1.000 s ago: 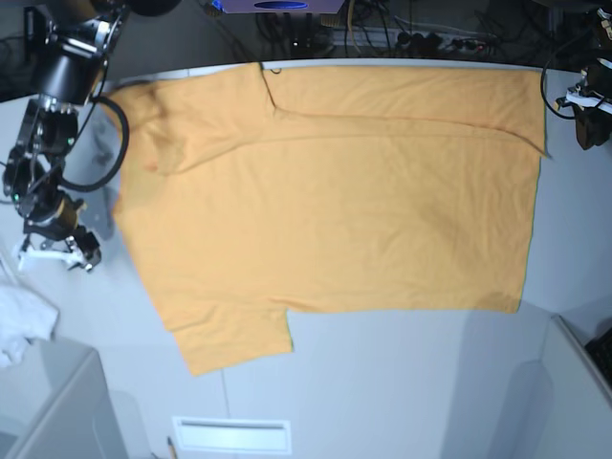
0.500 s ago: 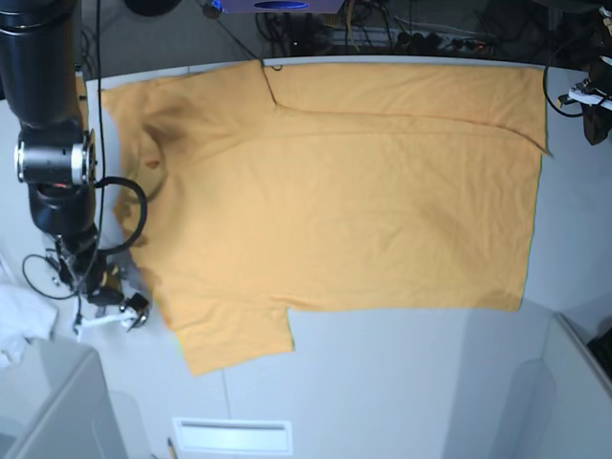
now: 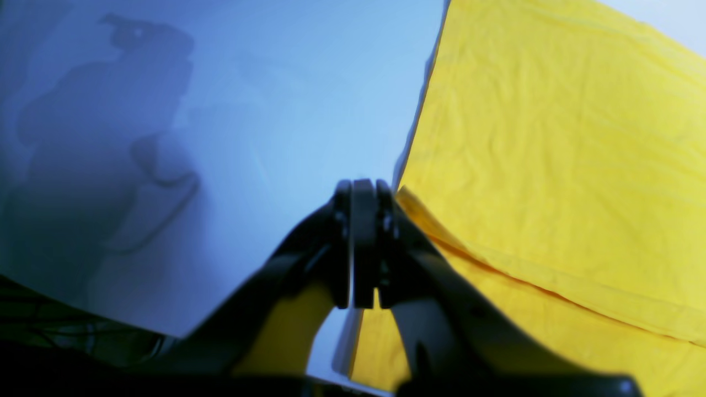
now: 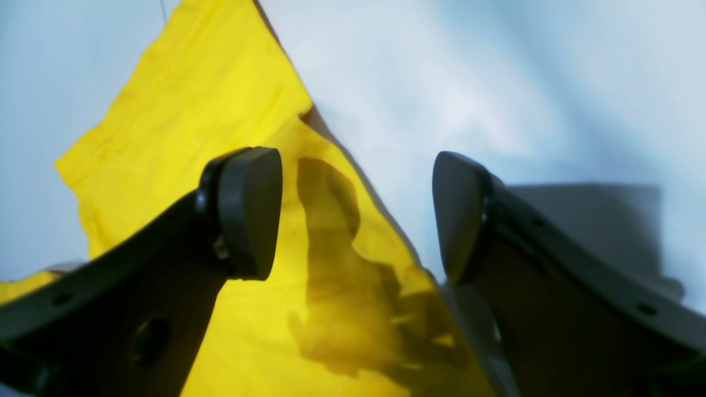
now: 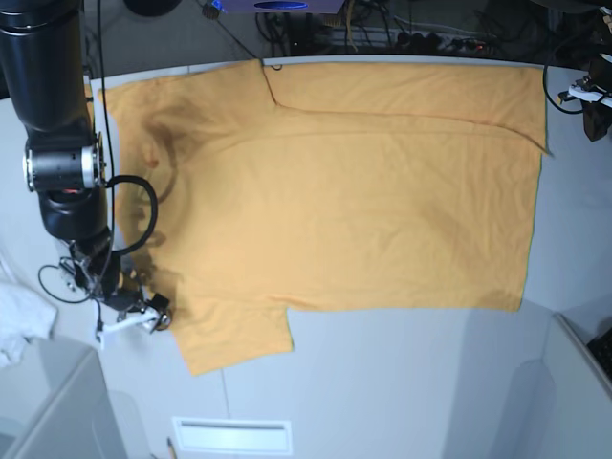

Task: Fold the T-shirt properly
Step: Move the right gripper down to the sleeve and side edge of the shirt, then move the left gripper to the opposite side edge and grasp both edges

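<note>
Two claws: right claw [image 4: 356, 215] wide over T-shirt [image 4: 193, 116]; left claw [image 3: 361, 242] pinched empty

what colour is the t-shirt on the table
Plain light orange-yellow, no print visible; the T-shirt shows best in the base view.

We see a pale grey counter [image 5: 382, 382] under cool bluish light, its far edge curving against a dark backdrop of tangled cables [image 5: 382, 33]. A white cloth [image 5: 21, 325] lies off its left edge; a slotted vent [image 5: 231, 435] sits by the near edge
</note>
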You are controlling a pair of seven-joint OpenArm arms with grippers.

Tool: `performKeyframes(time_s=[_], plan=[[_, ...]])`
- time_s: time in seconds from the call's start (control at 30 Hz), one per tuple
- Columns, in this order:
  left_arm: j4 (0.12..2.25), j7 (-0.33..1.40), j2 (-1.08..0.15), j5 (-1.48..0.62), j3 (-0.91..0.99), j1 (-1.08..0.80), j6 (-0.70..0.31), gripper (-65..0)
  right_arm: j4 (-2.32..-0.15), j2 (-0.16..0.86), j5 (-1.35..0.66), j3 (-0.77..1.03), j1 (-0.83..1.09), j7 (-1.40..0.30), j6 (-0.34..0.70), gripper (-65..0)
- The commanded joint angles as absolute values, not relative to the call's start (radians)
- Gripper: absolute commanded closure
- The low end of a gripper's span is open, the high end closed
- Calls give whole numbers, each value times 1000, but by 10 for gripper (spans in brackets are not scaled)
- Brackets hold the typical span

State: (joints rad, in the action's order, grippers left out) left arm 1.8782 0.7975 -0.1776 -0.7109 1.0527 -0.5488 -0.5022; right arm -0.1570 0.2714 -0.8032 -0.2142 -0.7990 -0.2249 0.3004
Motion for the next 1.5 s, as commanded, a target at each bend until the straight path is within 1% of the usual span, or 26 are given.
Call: performKeyframes(time_s=[0.0,0.13,0.37,0.4,0.5,0.57,0.63,0.73,0.87,0.9,1.0,1.07,1.1,1.17,1.2,1.23,1.4,1.47], plan=[[1891,776,-193,-723,1061,-555,-506,0,-168,278,-799,-226,-828,-237,311,-398],[1891,776,-193,-723,1059,-553,-506,0,-191,259,-806,-387,-829,-240,311,-398],[1891,776,-193,-723,1059,-550,-506,0,-191,252,-802,-369,-832,-237,305,-395],[1891,776,-193,-723,1059,-550,-506,0,-191,252,-802,-369,-832,-237,305,-384],[1891,776,-193,-723,1058,-550,-504,0,-191,252,-802,-369,-831,-236,305,-320],[1891,776,-193,-723,1055,-549,-504,0,-191,252,-802,-369,-831,-236,305,-248],[1890,776,-193,-723,1053,-547,-504,0,-194,252,-800,-369,-831,-234,305,-164],[1842,776,-211,-719,1052,-526,-503,0,-194,252,-800,-369,-832,-234,305,0],[1744,776,-269,-579,1050,-418,-449,0,-194,252,-800,-369,-834,-234,303,0],[1722,776,-275,-526,1050,-372,-435,-44,-194,252,-800,-369,-834,-234,303,0],[1679,776,-280,-355,1047,-236,-429,-216,-197,252,-800,-369,-837,-234,303,0],[1662,776,-292,-254,995,-147,-429,-309,-197,252,-800,-369,-837,-236,303,0],[1652,776,-312,-217,949,-108,-429,-351,-197,249,-800,-369,-837,-237,303,0],[1603,776,-338,-166,858,-31,-429,-410,-197,246,-800,-369,-837,-239,303,0],[1561,776,-351,-143,819,24,-429,-429,-197,246,-800,-369,-837,-239,303,0],[1512,776,-360,-127,789,76,-426,-436,-197,246,-800,-369,-837,-239,303,0],[1161,756,-395,-7,670,366,-426,-434,-197,246,-800,-369,-837,-240,303,0],[972,688,-407,28,608,489,-426,-434,-197,246,-800,-369,-837,-242,303,0]])
